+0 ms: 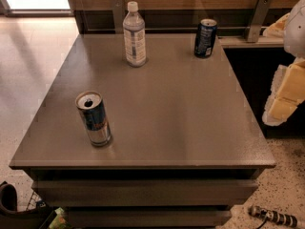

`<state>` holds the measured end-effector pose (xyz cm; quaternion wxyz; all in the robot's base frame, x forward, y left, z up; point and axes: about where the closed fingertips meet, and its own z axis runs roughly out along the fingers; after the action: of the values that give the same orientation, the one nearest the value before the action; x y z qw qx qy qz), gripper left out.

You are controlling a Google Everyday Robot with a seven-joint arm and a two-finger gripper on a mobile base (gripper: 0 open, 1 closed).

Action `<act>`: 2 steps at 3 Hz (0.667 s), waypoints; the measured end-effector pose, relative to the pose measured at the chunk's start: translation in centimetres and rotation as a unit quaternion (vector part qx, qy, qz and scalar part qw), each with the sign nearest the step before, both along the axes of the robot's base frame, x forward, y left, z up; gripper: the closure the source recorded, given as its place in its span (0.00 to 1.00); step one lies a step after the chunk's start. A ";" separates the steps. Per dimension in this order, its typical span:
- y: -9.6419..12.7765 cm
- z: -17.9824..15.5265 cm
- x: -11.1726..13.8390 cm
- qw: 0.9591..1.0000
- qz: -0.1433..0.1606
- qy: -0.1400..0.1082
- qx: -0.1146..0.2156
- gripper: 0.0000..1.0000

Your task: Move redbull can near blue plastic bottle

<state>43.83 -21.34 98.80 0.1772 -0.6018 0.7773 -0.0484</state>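
**Camera view: single entry, one worktop and four items.**

1. Worktop (pixel 190 128): grey, rectangular, drawers below the front edge. It carries every container listed.

2. Redbull can (pixel 94 118): stands upright near the front-left corner, set in a little from both edges. The silver top faces up with its opening showing. It rests free on the surface, so by judgement the task has not started. Standing upright and alone, it can likely be reached from above or from the side.

3. Blue plastic bottle (pixel 134 35): upright with a white cap, near the back edge and left of its middle. It is well apart from the redbull can, and nothing stands between the two. It is the fixed marker for the move.

4. Navy can (pixel 205 38): upright at the back edge, towards the back-right corner and right of the bottle. It is not part of the task, and it limits the free room on that side of the bottle.

5. Gripper (pixel 285 95): white and yellow, hanging off the right edge of the worktop and well apart from all three containers. None of them is in it. It is fully open. Its position off the worktop suggests the approach has not begun.
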 end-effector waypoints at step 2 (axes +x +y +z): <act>2.2 -2.5 -0.3 0.996 0.025 -0.004 0.081 0.00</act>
<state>43.55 -19.17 96.30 0.2299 -0.6046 0.7625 0.0166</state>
